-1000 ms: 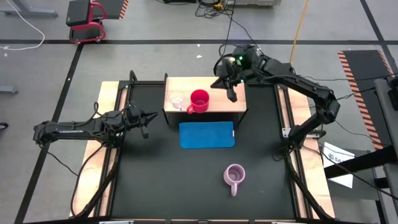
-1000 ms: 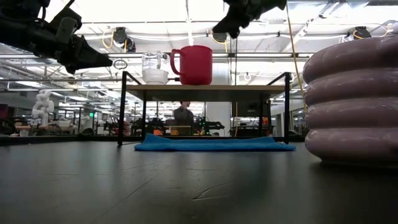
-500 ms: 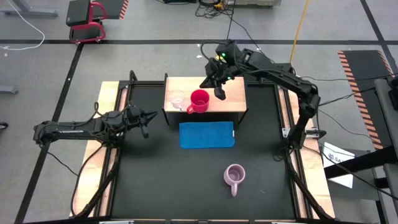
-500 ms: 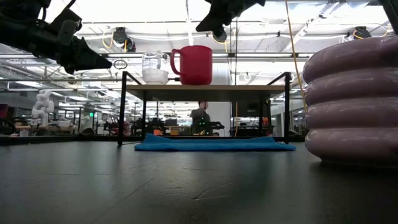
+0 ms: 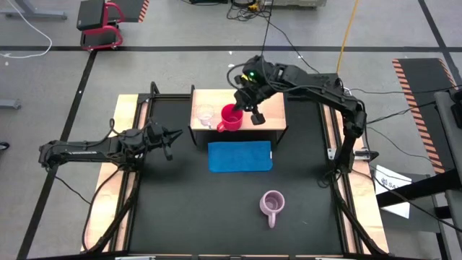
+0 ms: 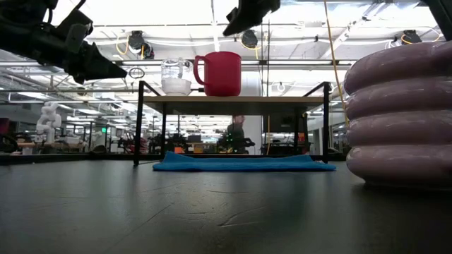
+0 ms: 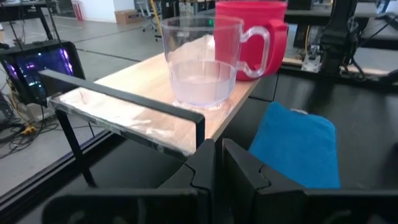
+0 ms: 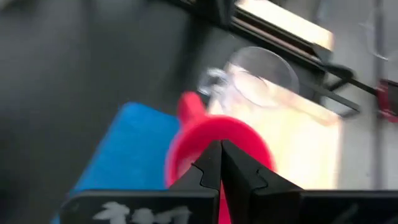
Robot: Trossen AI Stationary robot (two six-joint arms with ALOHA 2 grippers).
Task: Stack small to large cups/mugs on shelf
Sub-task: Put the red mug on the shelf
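The clear glass cup and the red mug stand upright side by side on the wooden shelf, the glass to the left. They also show in the low view, glass and red mug. The ribbed lilac mug stands on the black table near its front edge. My right gripper is shut and empty, above the shelf just right of the red mug. My left gripper is shut and empty, left of the shelf, pointing at the glass cup.
A blue mat lies flat on the table in front of the shelf. The shelf stands on dark legs. The lilac mug fills the low view's right side. A person shows in the room behind.
My right gripper has gone toward the table's left, across the shelf's right part toward the red mug, and a little toward the near edge. Its fingers stay shut. The cups have not moved.
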